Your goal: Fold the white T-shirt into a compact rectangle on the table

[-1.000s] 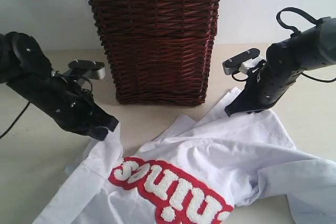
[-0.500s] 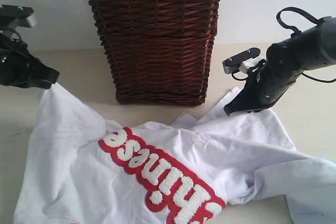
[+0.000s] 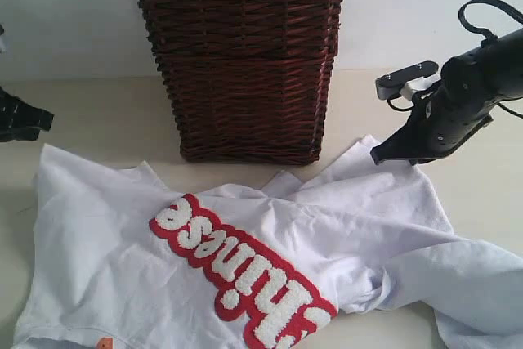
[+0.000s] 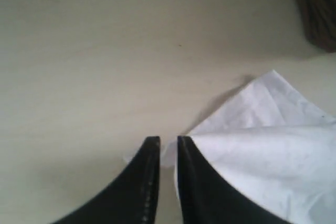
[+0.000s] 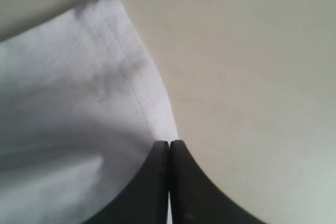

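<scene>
Currently the white T-shirt [image 3: 245, 284] lies spread toward the tabletop's [image 3: 98, 112] front edge, my right claw [image 3: 391, 155] pinching its hem, my left claw [image 4: 164, 140] slightly parted. A one-sided pull would bunch it.

White T-shirt [image 3: 106, 234] lies spread, rumpled, on the beige surface [image 3: 98, 112], red lettered band [image 3: 237, 271] up; one hemmed corner sits in the right tool [image 3: 382, 155], another just beside the left tool [image 4: 168, 139].

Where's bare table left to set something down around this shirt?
Bare table lies left of the basket, beyond the T-shirt, with a narrower strip right of the basket. The front is crowded: the T-shirt covers nearly all of it.
</scene>
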You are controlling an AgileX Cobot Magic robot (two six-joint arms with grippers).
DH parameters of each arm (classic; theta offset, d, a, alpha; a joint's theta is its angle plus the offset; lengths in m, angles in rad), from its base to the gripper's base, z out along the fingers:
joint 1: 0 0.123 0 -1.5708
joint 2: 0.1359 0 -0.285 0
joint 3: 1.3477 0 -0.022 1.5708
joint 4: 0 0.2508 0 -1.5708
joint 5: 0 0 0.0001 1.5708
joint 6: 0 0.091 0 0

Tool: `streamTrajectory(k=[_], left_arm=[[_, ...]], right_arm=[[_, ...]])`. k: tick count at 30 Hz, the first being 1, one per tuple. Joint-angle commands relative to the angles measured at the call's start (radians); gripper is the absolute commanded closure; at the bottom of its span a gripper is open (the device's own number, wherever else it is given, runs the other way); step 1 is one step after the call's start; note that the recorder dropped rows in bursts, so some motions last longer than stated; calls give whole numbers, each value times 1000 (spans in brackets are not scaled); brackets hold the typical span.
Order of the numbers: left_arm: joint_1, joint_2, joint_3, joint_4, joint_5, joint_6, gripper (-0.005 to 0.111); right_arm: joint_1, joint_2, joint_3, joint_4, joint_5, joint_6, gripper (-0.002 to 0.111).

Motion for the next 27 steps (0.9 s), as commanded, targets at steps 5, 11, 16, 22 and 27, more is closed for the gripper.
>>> streamTrajectory(k=[5, 11, 16, 22, 27], left_arm=[[2, -80, -40, -154, 101, -16, 45], [-15, -118, 45, -326, 373, 20, 71], [-153, -200, 252, -344, 396, 16, 75], [-349, -298, 470, -341, 293, -123, 56], [-448, -297, 627, -341, 108, -232, 36]], right_arm=[[0, -8, 5, 39, 4, -10, 108], [0, -109, 5, 146, 5, -57, 108], [0, -254, 5, 277, 19, -110, 108], [0, -352, 5, 565, 119, -362, 108], [0, -407, 5, 651, 248, -496, 108]])
